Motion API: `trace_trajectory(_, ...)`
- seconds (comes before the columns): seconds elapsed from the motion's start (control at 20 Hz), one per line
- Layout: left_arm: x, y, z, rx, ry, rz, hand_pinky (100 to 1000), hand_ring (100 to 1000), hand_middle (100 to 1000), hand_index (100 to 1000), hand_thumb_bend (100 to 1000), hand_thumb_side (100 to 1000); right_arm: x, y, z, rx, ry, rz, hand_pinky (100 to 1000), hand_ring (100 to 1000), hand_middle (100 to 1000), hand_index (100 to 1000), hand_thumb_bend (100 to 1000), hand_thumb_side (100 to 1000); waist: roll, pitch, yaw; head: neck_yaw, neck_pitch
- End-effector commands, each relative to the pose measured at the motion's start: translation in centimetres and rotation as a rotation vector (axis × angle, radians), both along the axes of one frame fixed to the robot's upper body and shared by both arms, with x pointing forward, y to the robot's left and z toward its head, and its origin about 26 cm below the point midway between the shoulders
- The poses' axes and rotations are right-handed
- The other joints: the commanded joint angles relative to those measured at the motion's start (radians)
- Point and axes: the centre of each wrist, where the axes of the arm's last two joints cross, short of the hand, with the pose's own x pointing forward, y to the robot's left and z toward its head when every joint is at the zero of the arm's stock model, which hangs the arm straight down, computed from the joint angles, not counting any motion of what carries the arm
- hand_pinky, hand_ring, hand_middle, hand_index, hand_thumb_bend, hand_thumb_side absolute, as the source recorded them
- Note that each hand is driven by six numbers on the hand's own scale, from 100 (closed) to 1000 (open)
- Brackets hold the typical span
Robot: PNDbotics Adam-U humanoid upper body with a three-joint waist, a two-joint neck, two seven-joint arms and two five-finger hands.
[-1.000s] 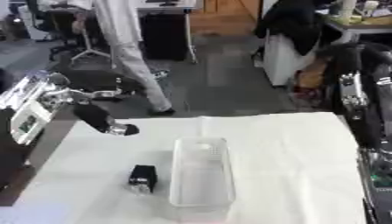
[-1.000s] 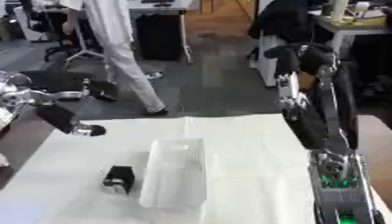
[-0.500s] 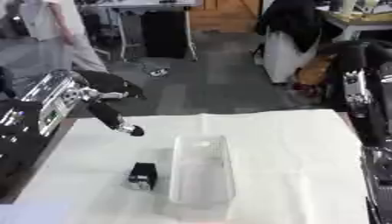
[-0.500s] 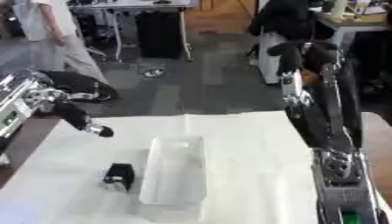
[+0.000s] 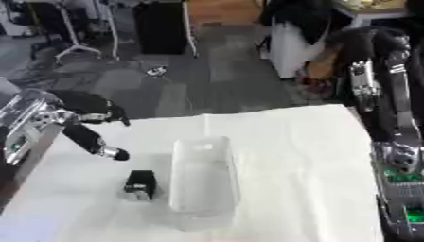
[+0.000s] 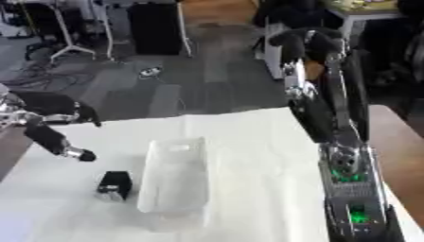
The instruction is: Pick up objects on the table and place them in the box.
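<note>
Left of the clear box (image 5: 203, 182), left hand (image 5: 91, 142) hovers above a small black object (image 5: 139, 184); fingers slightly bent.

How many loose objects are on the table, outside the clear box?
1. A small black object lies on the white cloth left of the clear box, below the left hand. The box looks empty, though its contents are hard to judge.

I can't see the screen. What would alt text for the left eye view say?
A clear plastic box sits on a white-covered table, with a small black object just to its left. The robot's left hand hovers above the table's left side, fingers pointing towards that object, while its right arm rises along the right edge.
</note>
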Motion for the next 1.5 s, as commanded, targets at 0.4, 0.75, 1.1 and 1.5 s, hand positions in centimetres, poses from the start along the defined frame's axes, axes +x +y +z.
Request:
trace_trajectory(0.4, -1.7, 1.1, 0.8, -0.030, 0.057, -0.112, 716, 707, 726, 915, 482, 1000, -0.3, 0.3, 0.7, -0.002, -0.023, 0.006, 316, 341, 364, 639, 115, 963, 0.008, -0.008, -0.005, -0.011, 0.007)
trace_trajectory(0.75, -2.8, -0.6, 0.7, -0.075, 0.082, -0.201, 699, 668, 697, 901, 426, 1000, -0.3, 0.4, 0.7, -0.007, -0.023, 0.008, 316, 342, 365, 638, 115, 964, 0.009, -0.008, -0.005, -0.005, 0.004)
trace_trajectory(1.1, -3.3, -2.6, 0.1, -0.153, 0.116, -0.238, 684, 647, 691, 896, 423, 1000, -0.2, 0.4, 0.7, -0.009, -0.022, 0.008, 316, 342, 365, 638, 115, 965, 0.008, -0.009, -0.004, 0.006, 0.000)
trace_trajectory(1.5, -3.4, -3.1, -0.2, -0.116, 0.174, -0.219, 710, 684, 719, 907, 403, 1000, -0.2, 0.4, 0.7, -0.012, -0.021, 0.009, 317, 342, 365, 638, 115, 967, 0.007, -0.009, -0.003, 0.011, 0.004)
